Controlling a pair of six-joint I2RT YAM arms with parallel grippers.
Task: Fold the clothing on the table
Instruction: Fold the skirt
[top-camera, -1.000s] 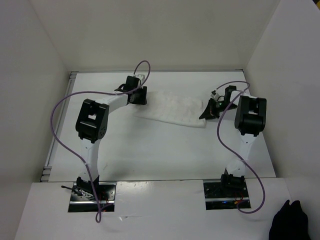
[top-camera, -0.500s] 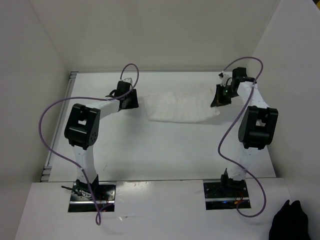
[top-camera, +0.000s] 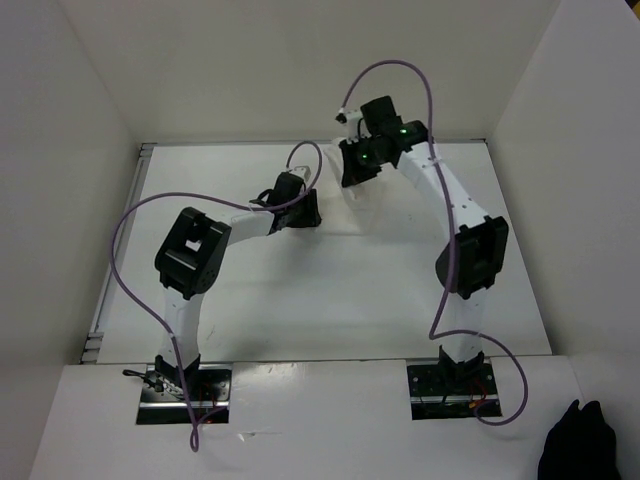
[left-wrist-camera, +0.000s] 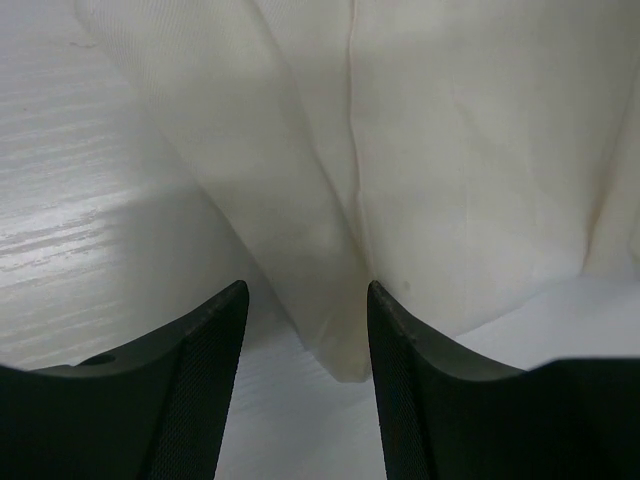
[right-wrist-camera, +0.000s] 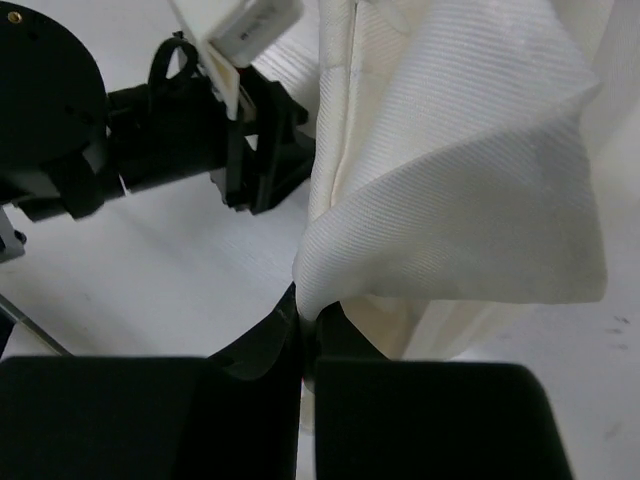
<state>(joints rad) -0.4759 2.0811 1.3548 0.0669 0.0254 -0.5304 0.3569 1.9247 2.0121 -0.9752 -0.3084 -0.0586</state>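
One fold of clothing (right-wrist-camera: 450, 200) clamped in right fingers (right-wrist-camera: 262, 348); left fingers (left-wrist-camera: 200, 350) apart, hanging tip between them.

left end effector (left-wrist-camera: 305, 292) hovers, fingers parted; right arm (top-camera: 452, 200) reaches far forward, right end effector (right-wrist-camera: 308, 310) clamped on the clothing (right-wrist-camera: 450, 200).

Robotics lab test cell, by the look. Bare matte white table (top-camera: 330, 300) boxed in by plain white walls (top-camera: 300, 70), metal edge strip (top-camera: 97, 325) along one side; left arm (top-camera: 190, 255) and right arm (top-camera: 470, 255) bolted to base plates (top-camera: 215, 402) at near edge.
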